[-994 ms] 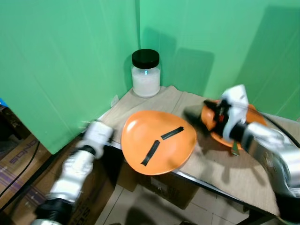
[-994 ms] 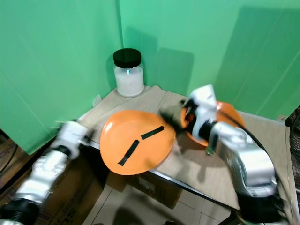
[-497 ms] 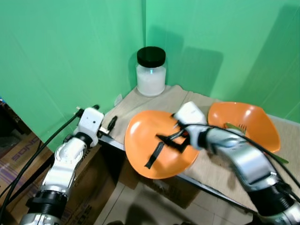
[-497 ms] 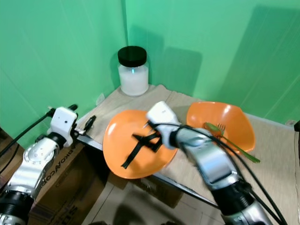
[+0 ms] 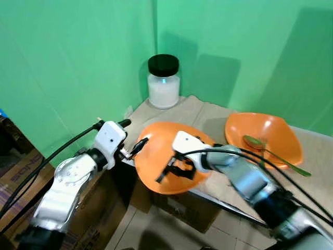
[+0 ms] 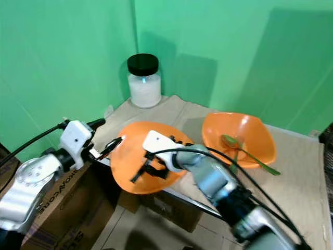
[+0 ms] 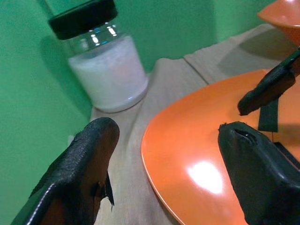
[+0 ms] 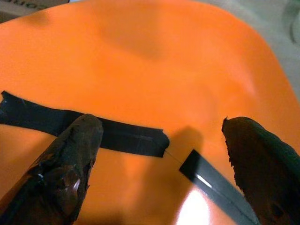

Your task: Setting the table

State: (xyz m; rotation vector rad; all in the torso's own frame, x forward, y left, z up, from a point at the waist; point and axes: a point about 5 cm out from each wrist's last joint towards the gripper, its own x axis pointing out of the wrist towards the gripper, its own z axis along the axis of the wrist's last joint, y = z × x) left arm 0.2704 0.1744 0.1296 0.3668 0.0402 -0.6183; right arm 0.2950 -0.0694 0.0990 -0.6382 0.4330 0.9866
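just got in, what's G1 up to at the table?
Both arms are working the near orange plate, which overhangs the table's front edge. The right pincer hovers open over its black tape strips; the left pincer sits open at its left rim. An orange bowl holds a green spoon and fork.

A black-lidded jar of white powder stands in the green-walled corner, cardboard boxes below.

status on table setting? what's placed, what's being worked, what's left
Looks done: the far orange bowl sits on the table with a green spoon and fork in it. In hand: both grippers are open at the near orange plate, left gripper at its rim, right gripper over it. Left: gripping and positioning that plate, which overhangs the edge.
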